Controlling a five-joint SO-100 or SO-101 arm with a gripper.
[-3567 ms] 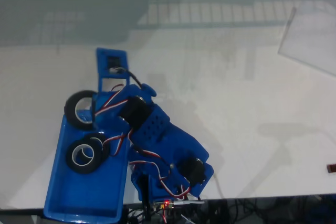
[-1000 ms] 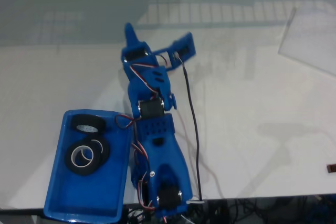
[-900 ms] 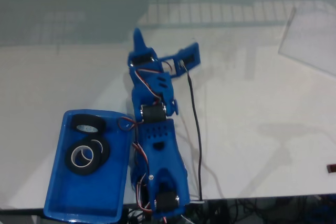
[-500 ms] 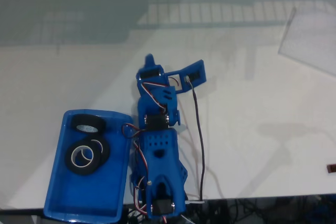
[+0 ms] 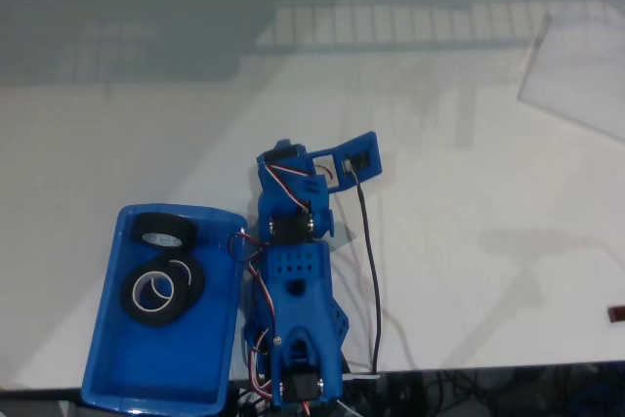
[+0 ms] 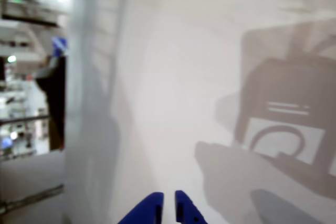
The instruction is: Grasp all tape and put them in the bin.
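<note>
The blue two-finger gripper (image 6: 169, 207), fingertips nearly together and holding nothing, has swung away from the bin and lowered since earlier. Small black ring-shaped tape rolls (image 5: 161, 286) stay in the shallow glossy blue bin (image 5: 117, 363), unmoved.

White glossy tabletop (image 5: 459, 241), brightly lit, with soft grey shadows across it. Darker grey-green band along far side in fixed view, carrying a pale grid-like reflection (image 5: 391, 21) (window or ceiling panel, cannot tell). Clear sheet (image 5: 576, 75) lying at upper right. Dark cable clutter (image 5: 488, 393) below near table edge. Wrist view: blurred, lit room interior (image 6: 29, 66) at left.
</note>
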